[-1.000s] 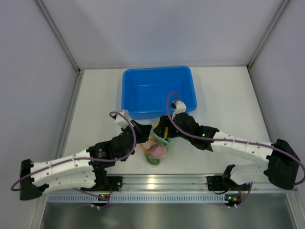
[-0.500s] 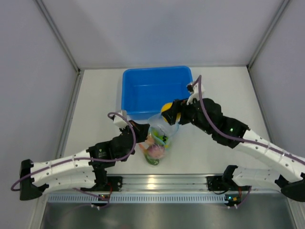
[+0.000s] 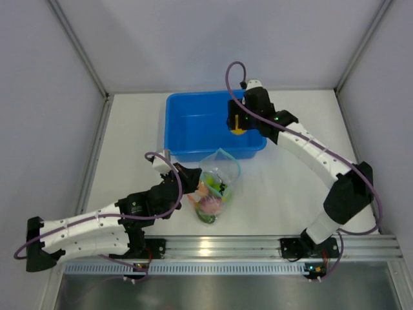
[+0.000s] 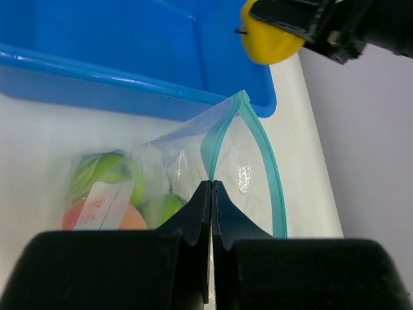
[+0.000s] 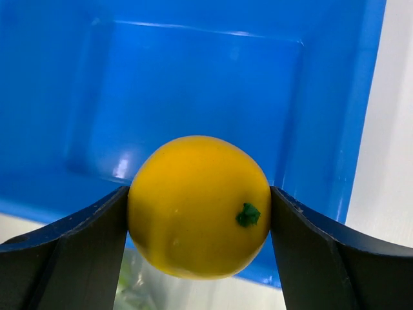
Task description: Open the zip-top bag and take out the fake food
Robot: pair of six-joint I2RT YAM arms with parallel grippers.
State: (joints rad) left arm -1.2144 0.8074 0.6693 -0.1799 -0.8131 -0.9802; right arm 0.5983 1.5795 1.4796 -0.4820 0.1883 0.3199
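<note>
The clear zip-top bag (image 3: 216, 184) lies on the table just in front of the blue tub, its teal zipper mouth (image 4: 248, 139) gaping open. Inside it I see green, peach and pink fake food (image 3: 210, 200). My left gripper (image 4: 211, 187) is shut on the bag's near zipper edge. A yellow fake fruit (image 5: 199, 205) with a small green stem is held between the fingers of my right gripper (image 3: 238, 124), which hangs over the tub's right side. That same yellow fruit (image 4: 268, 40) shows at the top of the left wrist view.
The blue tub (image 3: 187, 126) stands at the back centre of the white table, with nothing on the part of its floor that shows. Grey walls enclose the table on three sides. A metal rail (image 3: 213, 247) runs along the near edge.
My right gripper has lifted the yellow fruit out of the bag and carried it back and up over the blue tub. The left gripper has kept its hold on the bag.
</note>
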